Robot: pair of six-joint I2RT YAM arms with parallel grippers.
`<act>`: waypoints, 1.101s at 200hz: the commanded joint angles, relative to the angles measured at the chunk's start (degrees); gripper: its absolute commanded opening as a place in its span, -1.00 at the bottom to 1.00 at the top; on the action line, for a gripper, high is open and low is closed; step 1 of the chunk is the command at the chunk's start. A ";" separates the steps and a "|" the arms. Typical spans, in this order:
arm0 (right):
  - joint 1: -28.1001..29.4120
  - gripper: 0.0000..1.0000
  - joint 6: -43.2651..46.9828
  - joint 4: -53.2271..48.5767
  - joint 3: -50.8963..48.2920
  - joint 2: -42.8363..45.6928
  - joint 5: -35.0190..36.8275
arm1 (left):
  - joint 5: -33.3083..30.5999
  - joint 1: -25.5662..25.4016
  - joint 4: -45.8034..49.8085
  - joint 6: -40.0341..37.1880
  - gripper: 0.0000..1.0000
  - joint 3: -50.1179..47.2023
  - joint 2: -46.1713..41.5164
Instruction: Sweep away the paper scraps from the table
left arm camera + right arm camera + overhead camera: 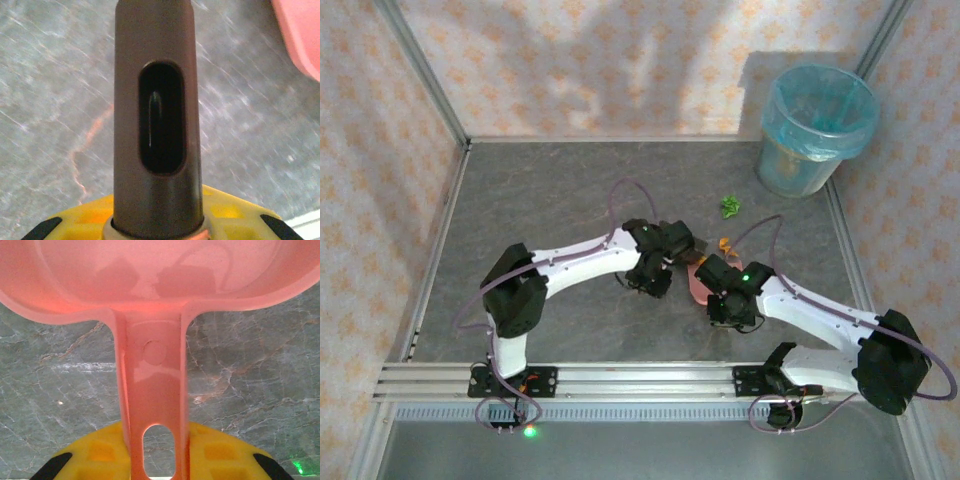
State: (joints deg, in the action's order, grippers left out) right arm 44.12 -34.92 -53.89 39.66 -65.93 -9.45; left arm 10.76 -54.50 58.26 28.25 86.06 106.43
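**Top view:** Both arms meet mid-frame. The left tool sits just left of the pink dustpan, and the right tool is at the pan's right side. The orange scrap lies on the desk just above the pan, near both tools. The green scrap is further up, between the pan and the bin in the upper right, well apart from either tool. The grip can't be read from up here.

**Left wrist:** The left tool is pinching the dark brown brush by its handle. The yellow pads sit either side at the bottom of frame and the hang slot faces the camera. A dustpan corner shows in the upper right, near the handle but not touching. The bristle end is hidden behind the handle.

**Right wrist:** The right tool is pinching the dustpan handle low in frame. The pan bowl spans the top of frame, over bare desk. The dark patches in the bowl look like shadows. I can't tell whether anything has been collected.

**Judgement:** Both implements are gripped and this looks like the sweep-into-pan step, lining up on the orange scrap.
- **Next move:** Set the pan lip flat on the desk facing the scrap, put the bristles on its far side, and make a short pull toward the pan.
- **After that:** Shift up-frame for the green one.
- **Risk:** The bits look light, so a fast stroke will likely flick them past the lip.
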 commanded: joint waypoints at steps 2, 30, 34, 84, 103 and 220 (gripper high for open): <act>0.27 -1.00 -1.21 -1.83 -0.55 -0.09 2.59 | 2.72 -2.95 0.04 -0.33 -1.00 -2.71 -5.59; 0.27 -1.00 -1.97 -1.93 -0.64 -0.35 3.36 | 2.09 -3.61 -0.07 -0.24 -1.00 -3.33 -8.91; 0.27 -1.00 -2.08 -2.01 -0.60 -0.34 3.52 | 0.84 -3.63 0.58 -0.21 -1.00 -2.82 -9.04; 0.27 -1.00 -5.98 -4.22 -0.86 -0.12 5.83 | -8.79 -0.70 4.27 -0.43 -1.00 8.47 -4.46; 0.03 -1.00 -7.84 -3.72 -1.95 1.52 5.13 | -9.70 -0.43 4.92 -1.46 -1.00 14.21 0.18; -3.47 -1.00 -8.27 -4.19 -5.56 4.66 2.91 | -10.15 -1.54 9.46 -4.07 -1.00 32.31 20.05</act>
State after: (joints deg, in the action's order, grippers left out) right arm 41.36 -42.87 -56.31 35.20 -59.48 -6.90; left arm 3.29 -55.13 65.34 25.47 116.03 126.72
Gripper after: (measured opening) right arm 0.221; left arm 0.294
